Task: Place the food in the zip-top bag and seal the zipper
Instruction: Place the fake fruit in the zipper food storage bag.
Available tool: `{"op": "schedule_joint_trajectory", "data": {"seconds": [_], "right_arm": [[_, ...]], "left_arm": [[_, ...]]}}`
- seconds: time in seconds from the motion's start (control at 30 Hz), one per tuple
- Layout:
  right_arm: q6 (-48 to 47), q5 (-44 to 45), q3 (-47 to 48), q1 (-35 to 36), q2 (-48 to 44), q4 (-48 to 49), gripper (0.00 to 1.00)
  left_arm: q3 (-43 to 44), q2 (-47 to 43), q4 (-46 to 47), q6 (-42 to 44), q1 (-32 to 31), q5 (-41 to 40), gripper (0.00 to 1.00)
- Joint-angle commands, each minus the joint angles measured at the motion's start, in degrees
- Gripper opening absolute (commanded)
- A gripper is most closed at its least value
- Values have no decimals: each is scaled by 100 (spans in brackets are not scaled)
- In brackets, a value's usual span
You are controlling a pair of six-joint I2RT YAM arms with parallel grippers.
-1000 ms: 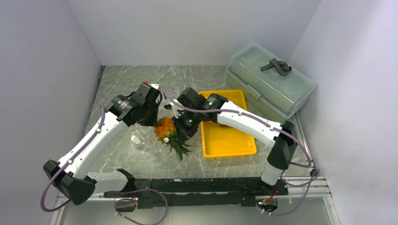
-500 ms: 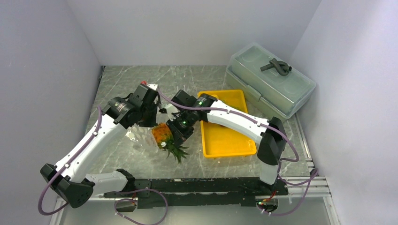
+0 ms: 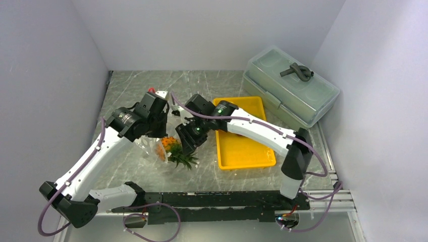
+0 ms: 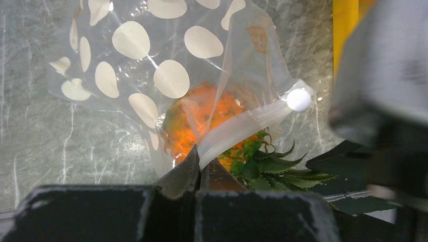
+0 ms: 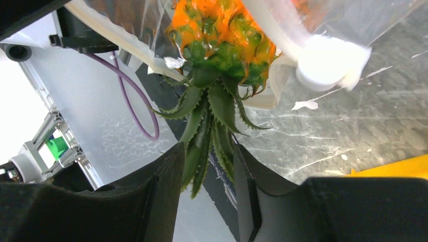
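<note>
Half pineapple (image 5: 222, 35) inside zip-top bag (image 4: 126, 65); crown (image 5: 209, 111) by open right hand (image 5: 207, 161)

I see plain white walls (image 3: 202, 30) rising behind and to both sides of the grey marbled table (image 3: 132, 86); a lidded grey-green box (image 3: 290, 93) occupies its far-right corner.

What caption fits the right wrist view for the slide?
Right tool is open by the pineapple's crown, fruit body at the zip-top bag's open mouth.
</note>
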Motion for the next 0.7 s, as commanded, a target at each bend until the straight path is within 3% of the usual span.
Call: {"op": "schedule_joint_trajectory", "data": {"seconds": [0.0, 0.27, 0.67], "right_arm": [[281, 585, -70, 23, -736, 401, 44], [847, 1856, -575, 23, -1384, 899, 46], [1217, 2145, -1580, 49, -1591, 2084, 47]], "left_arm": [[-40, -200, 129, -7, -26, 0, 0], [-79, -206, 127, -25, -26, 11, 0], [86, -133, 22, -19, -26, 54, 0]]}}
